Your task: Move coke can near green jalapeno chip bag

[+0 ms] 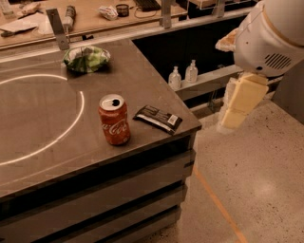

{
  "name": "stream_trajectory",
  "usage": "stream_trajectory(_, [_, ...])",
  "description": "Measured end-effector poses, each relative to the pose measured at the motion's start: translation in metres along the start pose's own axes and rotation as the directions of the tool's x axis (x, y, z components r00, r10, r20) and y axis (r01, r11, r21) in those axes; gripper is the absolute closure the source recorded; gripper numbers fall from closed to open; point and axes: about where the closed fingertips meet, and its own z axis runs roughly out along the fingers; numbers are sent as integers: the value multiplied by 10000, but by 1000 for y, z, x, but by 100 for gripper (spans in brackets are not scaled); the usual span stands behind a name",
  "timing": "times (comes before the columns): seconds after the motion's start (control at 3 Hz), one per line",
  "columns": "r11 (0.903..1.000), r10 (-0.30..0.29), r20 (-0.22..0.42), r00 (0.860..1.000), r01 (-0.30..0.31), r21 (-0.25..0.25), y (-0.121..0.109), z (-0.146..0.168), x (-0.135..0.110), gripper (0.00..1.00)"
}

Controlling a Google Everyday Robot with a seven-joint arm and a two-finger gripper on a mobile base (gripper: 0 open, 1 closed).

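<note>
The coke can (114,119) stands upright near the front right of the dark table (42,118); it is red with white script and a silver top. The green jalapeno chip bag (86,58) lies crumpled at the table's far edge, well behind the can. My gripper (240,105) hangs off the arm's white housing (270,35) to the right of the table, over the floor. It is apart from the can and holds nothing that I can see.
A flat black wrapped bar (158,118) with a white label lies just right of the can, near the table's corner. A white circle (71,126) is marked on the tabletop. Two small bottles (183,76) stand on a low shelf behind. A cluttered counter (95,14) runs along the back.
</note>
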Motion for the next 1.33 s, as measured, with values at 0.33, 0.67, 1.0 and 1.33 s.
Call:
stream_trajectory(0.33, [9965,-770,1389,9873,806,-207,0,23,-58,0])
stream_trajectory(0.67, [9929,-886,2954,9512,1081,-502,0,45,-108,0])
stream_trajectory(1.0, [9878,-431,4263,9035,1024,-1171,8,68,-142,0])
stream_trajectory(1.33, [9750,72,5055,8628,1062,-1952,23,87,-165,0])
